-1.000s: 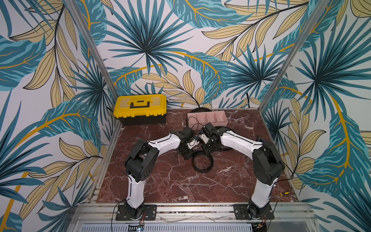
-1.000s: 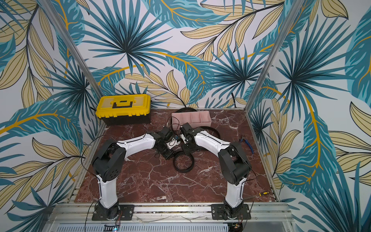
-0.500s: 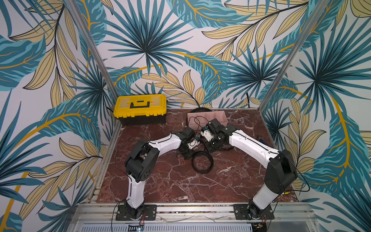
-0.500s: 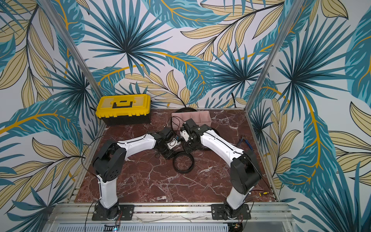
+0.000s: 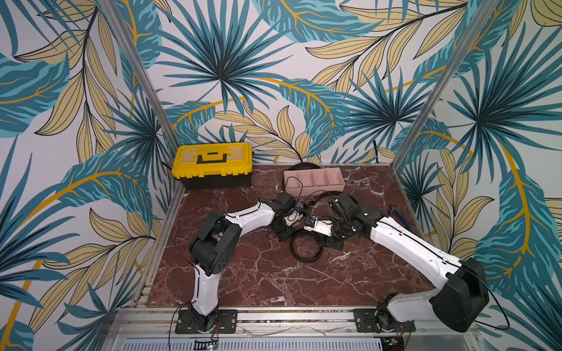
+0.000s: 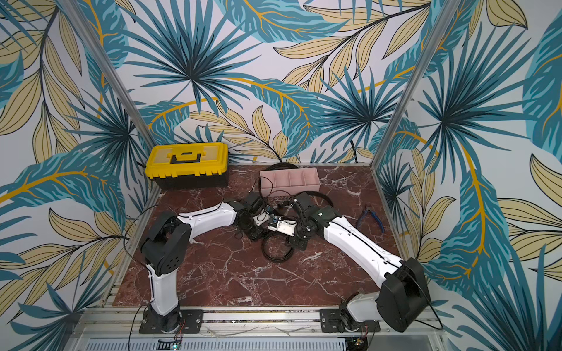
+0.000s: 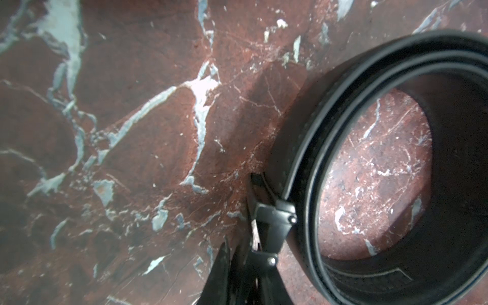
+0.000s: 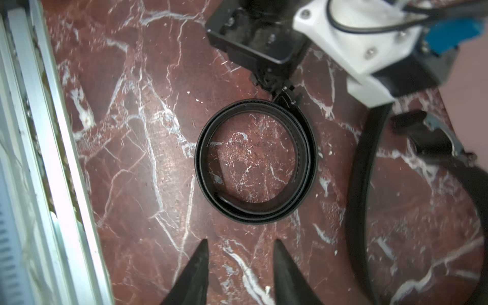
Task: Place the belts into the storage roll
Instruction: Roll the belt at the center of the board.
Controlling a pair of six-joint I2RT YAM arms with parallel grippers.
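Tray (image 5: pixel 322 188) empty; coiled belt (image 8: pixel 253 214) and loose belt (image 8: pixel 359 184) both lie on tabletop (image 5: pixel 243 273). Left pincer (image 7: pixel 243 253) clamped on coiled belt's buckle (image 7: pixel 272 219), right pincer (image 8: pixel 240 245) apart, empty.

Black belt (image 8: pixel 201 158), pink storage roll (image 5: pixel 316 190)

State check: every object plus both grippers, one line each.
coiled belt: wound into a ring, on the table, outside the tray.
loose belt: uncoiled, lying on the table.
storage roll: all four compartments empty.
toolbox: lid closed.
pliers: lying on the table, untouched.
left gripper: shut on the coiled belt's buckle.
right gripper: open, holding nothing.
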